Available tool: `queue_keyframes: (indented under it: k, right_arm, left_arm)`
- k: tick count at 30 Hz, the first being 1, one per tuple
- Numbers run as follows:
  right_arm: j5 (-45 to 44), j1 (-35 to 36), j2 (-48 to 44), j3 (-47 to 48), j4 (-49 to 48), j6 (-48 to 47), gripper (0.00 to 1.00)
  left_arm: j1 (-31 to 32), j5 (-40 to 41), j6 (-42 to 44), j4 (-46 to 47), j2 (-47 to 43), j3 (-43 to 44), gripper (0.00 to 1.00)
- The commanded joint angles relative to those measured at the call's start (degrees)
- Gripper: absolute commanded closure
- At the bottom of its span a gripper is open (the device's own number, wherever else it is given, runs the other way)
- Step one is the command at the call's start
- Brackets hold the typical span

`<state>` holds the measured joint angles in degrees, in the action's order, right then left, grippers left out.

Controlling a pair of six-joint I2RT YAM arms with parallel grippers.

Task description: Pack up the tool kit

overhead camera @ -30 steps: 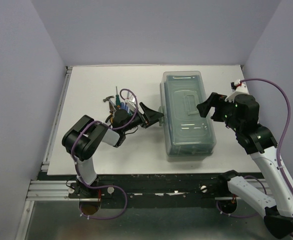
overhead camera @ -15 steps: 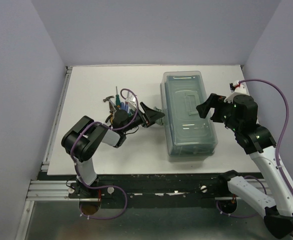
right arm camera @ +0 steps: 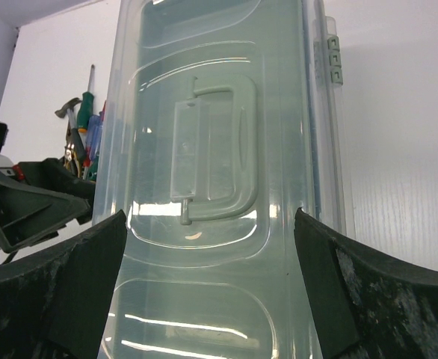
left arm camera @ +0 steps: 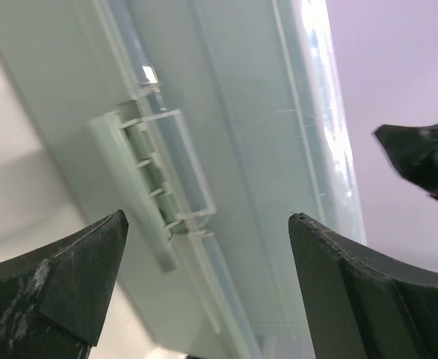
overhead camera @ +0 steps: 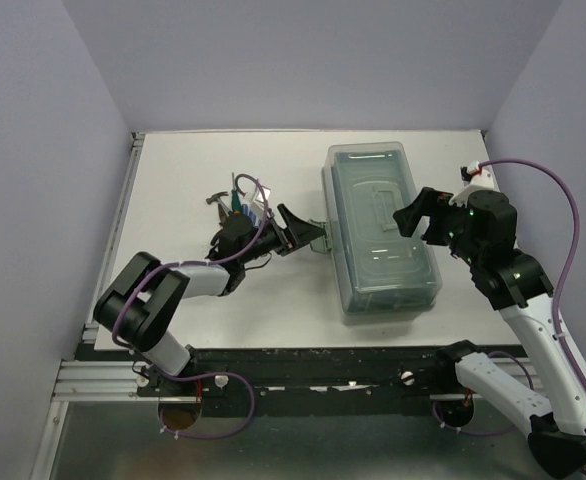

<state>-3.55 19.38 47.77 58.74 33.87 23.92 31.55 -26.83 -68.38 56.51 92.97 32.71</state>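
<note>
The toolbox (overhead camera: 378,232) is a long grey-green box with a translucent lid lying shut, its handle (right arm camera: 219,149) flat on top. My left gripper (overhead camera: 308,237) is open and low at the box's left side, its jaws either side of the side latch (left arm camera: 155,172). My right gripper (overhead camera: 413,215) hangs open above the lid's right part, with nothing between its jaws. A heap of loose tools (overhead camera: 235,207), with a small hammer and green and blue screwdrivers (right arm camera: 88,134), lies on the table left of the box, behind my left wrist.
The white table (overhead camera: 203,310) ends at a metal rail on the left (overhead camera: 113,250). Lilac walls enclose the back and both sides. A hinge block (right arm camera: 332,60) sits on the box's right long edge. The right arm's purple cable (overhead camera: 563,200) loops above the table's right edge.
My left arm's elbow has swung down toward the near left while its gripper stayed at the box's left side. The box's near end has slid slightly right. The right gripper has hardly moved.
</note>
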Motion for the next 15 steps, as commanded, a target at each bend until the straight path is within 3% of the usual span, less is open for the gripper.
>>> queue_keyframes:
  k: [1,8,15]
  right_arm:
    - [-1.28,-0.22,-0.39,-0.12,-0.12,-1.59,0.00]
    - [0.21,-0.04,1.36,4.88,4.18,-7.39,0.06]
    - [-5.93,6.98,6.10,7.88,7.97,-9.86,0.06]
  left_arm:
    - [-0.70,6.78,14.39,-25.70,-9.45,2.79,0.01]
    - [-2.46,13.11,24.51,-45.59,-18.34,7.62,0.01]
    - [-1.50,10.83,28.91,-53.07,-20.72,14.56,0.01]
